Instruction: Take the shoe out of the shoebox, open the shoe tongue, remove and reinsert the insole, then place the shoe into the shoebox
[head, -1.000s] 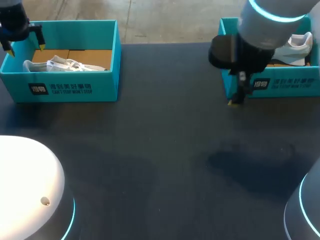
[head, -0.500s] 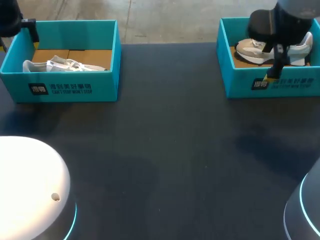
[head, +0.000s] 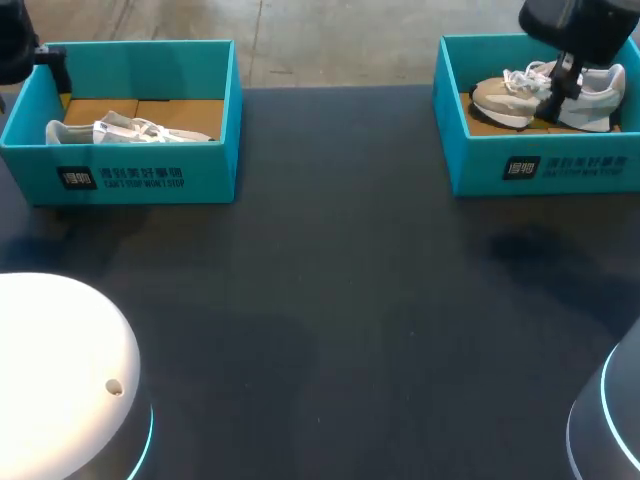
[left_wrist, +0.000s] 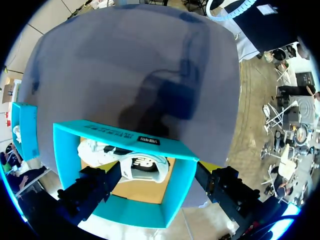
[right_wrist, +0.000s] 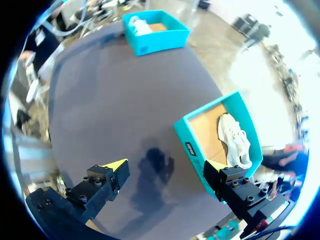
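Two teal shoeboxes stand on the dark table. In the left shoebox (head: 150, 165) a white shoe (head: 125, 130) lies flat. The right shoebox (head: 600, 165) holds a beige and white shoe (head: 510, 95). My right gripper (head: 562, 82) hangs above the table in front of the right box; in its wrist view the right gripper (right_wrist: 165, 170) is open and empty, with the box (right_wrist: 192, 145) and shoe (right_wrist: 235, 140) by its right finger. My left arm (head: 18, 45) hovers at the left box's far left corner. The left gripper (left_wrist: 157, 185) is open above the box (left_wrist: 180, 185), the white shoe (left_wrist: 135, 160) showing between its fingers, untouched.
Dark tabletop (head: 330, 300) stretches between and in front of the two boxes. The table's far edge runs just behind both boxes. White arm housings fill the near left corner (head: 60, 380) and the near right corner (head: 610, 420).
My right arm has swung from the right box's front left corner to the right and farther out, uncovering the shoe. The left arm drifted slightly up and left. Both grippers stayed open.
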